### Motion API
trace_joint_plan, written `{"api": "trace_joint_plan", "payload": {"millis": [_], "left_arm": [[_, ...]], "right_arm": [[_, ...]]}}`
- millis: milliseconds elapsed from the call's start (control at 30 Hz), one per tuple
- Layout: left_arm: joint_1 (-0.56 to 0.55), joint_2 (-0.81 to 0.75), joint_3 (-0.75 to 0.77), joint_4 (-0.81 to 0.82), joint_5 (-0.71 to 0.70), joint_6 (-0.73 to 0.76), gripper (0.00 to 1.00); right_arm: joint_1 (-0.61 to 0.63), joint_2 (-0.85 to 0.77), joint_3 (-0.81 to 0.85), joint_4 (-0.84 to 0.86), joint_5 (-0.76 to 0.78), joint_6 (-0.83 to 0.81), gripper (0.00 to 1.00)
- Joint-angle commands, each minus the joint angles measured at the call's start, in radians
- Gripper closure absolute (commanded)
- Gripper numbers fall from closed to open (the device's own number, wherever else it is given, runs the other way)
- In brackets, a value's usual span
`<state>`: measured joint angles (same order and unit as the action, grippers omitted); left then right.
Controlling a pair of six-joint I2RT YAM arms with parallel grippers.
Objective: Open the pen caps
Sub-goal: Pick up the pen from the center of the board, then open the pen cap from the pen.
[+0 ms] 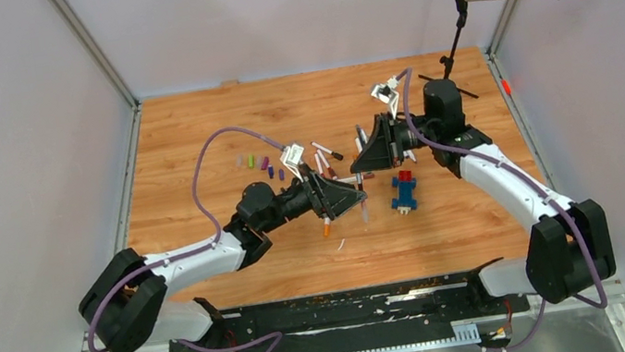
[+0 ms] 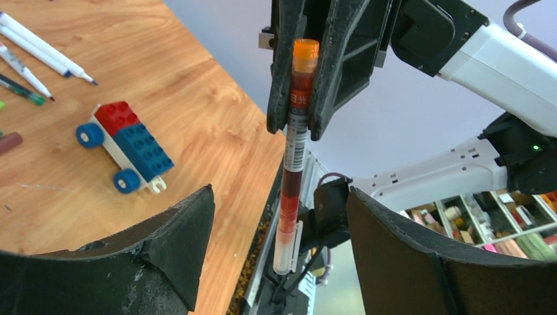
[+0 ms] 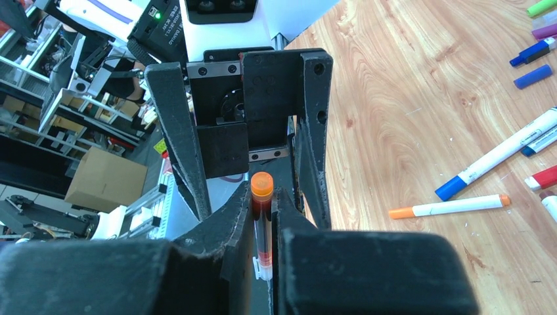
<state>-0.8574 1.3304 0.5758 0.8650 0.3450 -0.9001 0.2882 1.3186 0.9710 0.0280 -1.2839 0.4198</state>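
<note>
A pen (image 2: 292, 151) with an orange end and red ink hangs upright between the two arms. My right gripper (image 3: 265, 203) is shut on its upper part, just below the orange end. A clear clipped cap (image 2: 287, 249) sits on the pen's lower end. My left gripper (image 2: 281, 190) is open, its jaws wide on either side of that lower end without touching it. In the top view the grippers meet over the table's middle, left (image 1: 359, 197) and right (image 1: 360, 169). Several loose pen caps (image 1: 258, 163), green, purple and blue, lie in a row at the left, with some also showing in the right wrist view (image 3: 533, 75).
A blue-and-red toy block car (image 1: 403, 190) stands just right of the grippers. Loose pens (image 1: 324, 154) lie behind them and an orange-tipped pen (image 1: 327, 225) lies in front. A microphone stand (image 1: 456, 33) rises at the back right.
</note>
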Motion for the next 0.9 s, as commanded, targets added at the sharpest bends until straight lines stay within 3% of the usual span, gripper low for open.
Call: {"api": "trace_joint_plan", "payload": {"millis": [0, 267, 600, 700, 800, 867], "left_arm": [[-0.010, 0.012, -0.006, 0.071, 0.053, -0.032, 0.21], [-0.038, 0.041, 0.008, 0.050, 0.029, -0.039, 0.32], [-0.054, 0.137, 0.003, 0.177, 0.062, -0.133, 0.58], [-0.056, 0.169, 0.010, 0.210, 0.081, -0.156, 0.70], [-0.057, 0.192, 0.010, 0.237, 0.109, -0.173, 0.92], [-0.057, 0.202, 0.005, 0.244, 0.125, -0.179, 1.00]], "right_arm": [[-0.004, -0.027, -0.007, 0.073, -0.013, 0.039, 1.00], [-0.017, -0.033, -0.027, 0.070, 0.033, 0.048, 1.00], [-0.032, -0.038, -0.048, 0.098, 0.069, 0.084, 1.00], [-0.037, -0.036, -0.049, 0.102, 0.070, 0.083, 1.00], [-0.048, -0.027, -0.042, 0.108, 0.070, 0.086, 1.00], [-0.053, -0.010, -0.028, 0.110, 0.059, 0.083, 1.00]]}}
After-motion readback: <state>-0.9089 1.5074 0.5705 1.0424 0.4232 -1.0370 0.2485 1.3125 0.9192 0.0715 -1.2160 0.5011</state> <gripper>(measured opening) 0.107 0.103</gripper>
